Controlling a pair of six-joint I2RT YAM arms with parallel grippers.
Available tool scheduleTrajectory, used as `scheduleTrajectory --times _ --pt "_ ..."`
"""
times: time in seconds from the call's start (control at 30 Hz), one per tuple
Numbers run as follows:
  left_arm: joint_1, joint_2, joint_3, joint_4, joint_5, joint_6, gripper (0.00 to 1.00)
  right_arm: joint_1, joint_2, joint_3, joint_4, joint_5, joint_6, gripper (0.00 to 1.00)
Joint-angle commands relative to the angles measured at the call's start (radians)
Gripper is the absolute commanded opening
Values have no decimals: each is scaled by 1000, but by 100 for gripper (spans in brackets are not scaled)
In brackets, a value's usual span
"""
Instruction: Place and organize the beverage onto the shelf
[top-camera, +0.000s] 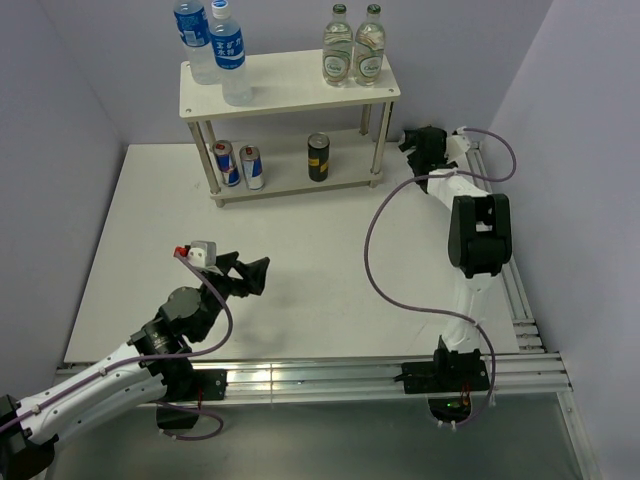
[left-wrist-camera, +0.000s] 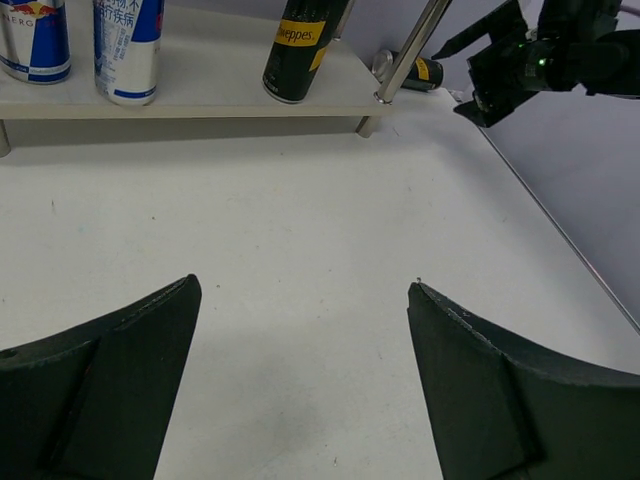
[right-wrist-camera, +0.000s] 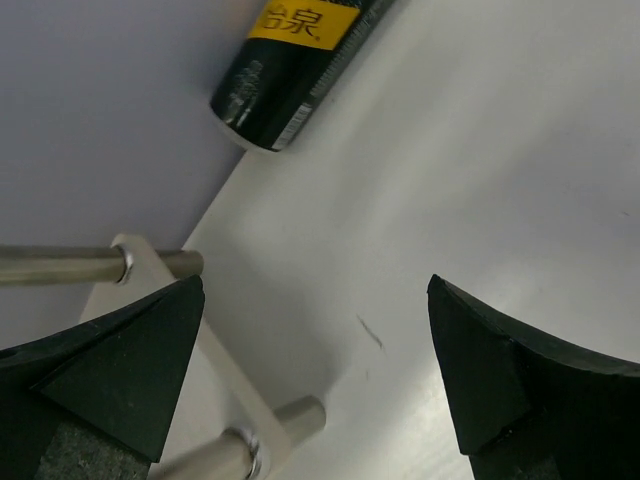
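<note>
Can (right-wrist-camera: 292, 72), dark (yellow band), sideways

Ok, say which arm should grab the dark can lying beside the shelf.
Right. The right fingers, open, are close to the lying dark can by the shelf; the left fingers hover mid-table, farther away.

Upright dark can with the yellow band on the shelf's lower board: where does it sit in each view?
Top external: the dark can stands right of centre on the lower board.
Left wrist: the can is at top centre, its top cropped.
Right wrist: not in it; the lying can there rests on the table.
Shared landmark: the shelf's right-end legs.
</note>
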Motion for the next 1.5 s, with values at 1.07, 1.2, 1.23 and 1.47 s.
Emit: scheduleTrajectory --times 1.07,1.2,1.23,1.47 --pt "-3 33 -18 42 45 -5 91 -139 643 710 -34 -243 646 96" --pt "-3 27 -17 42 52 -3 91 -144 708 791 -34 -245 729 96" --pt "-3 27 -18 44 54 -3 91 -144 720 797 -34 -246 746 95" --pt "-3 44 -15 50 55 0 91 -144 828 940 3 -220 804 94"
